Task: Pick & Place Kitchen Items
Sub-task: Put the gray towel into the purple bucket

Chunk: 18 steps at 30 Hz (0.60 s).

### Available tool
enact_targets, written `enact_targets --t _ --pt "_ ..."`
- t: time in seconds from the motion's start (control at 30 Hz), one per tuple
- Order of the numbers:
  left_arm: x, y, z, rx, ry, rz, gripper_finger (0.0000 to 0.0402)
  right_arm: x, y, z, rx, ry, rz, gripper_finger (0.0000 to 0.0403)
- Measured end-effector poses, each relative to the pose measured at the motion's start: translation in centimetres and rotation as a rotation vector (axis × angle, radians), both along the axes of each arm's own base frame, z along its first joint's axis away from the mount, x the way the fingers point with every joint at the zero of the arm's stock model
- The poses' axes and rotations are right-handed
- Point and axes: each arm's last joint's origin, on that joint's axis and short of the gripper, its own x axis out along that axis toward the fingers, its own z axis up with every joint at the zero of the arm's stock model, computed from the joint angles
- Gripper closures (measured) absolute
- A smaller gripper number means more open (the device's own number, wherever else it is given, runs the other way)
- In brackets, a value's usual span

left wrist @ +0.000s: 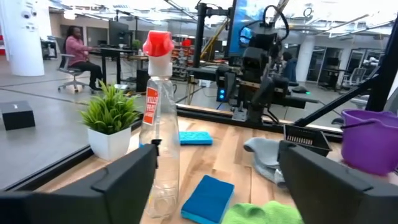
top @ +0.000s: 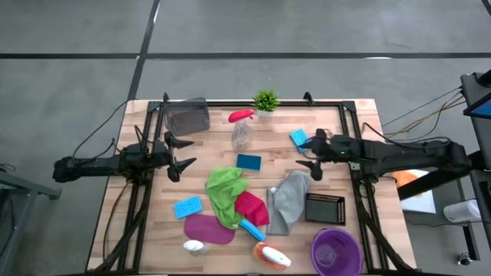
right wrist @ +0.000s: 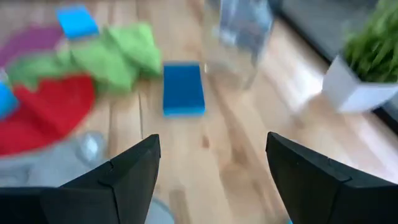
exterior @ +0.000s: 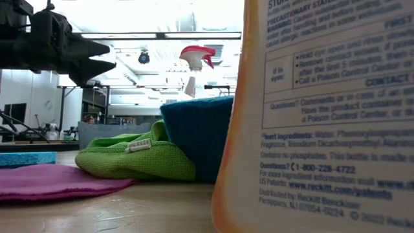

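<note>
Several kitchen items are scattered across the wooden table. A red-topped clear spray bottle (top: 242, 132) stands upright near the far middle, with a dark blue sponge (top: 248, 162) lying in front of it. Green (top: 225, 192), magenta (top: 252, 207), grey (top: 289, 199) and purple (top: 209, 228) cloths lie crumpled toward the near side. My left gripper (top: 181, 153) hovers open at the left, pointing level at the bottle (left wrist: 158, 124). My right gripper (top: 310, 155) hovers open at the right, tilted down toward the sponge (right wrist: 183, 88). Neither holds anything.
A light blue sponge (top: 188, 207) lies near left and another (top: 298, 138) beside my right gripper. White (top: 194, 246) and orange (top: 270, 255) bottles stand at the near edge. A purple bucket (top: 336, 251), black basket (top: 324, 207), grey bin (top: 188, 116) and potted plant (top: 265, 101) stand around.
</note>
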Motion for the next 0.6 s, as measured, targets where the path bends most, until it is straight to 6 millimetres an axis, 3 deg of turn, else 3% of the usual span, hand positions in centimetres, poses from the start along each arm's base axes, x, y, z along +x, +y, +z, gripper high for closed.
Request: enact_targets --t 0.23,0.6 --pt "0.0 0.0 0.0 0.002 0.001 0.015 0.0037 3.3 0.2 0.6 0.12 0.165 0.133 0.0114" --pt "-0.1 0.3 0.0 -0.006 -0.001 0.11 0.0036 5.4 0.5 0.8 0.296 0.4 0.225 0.0114"
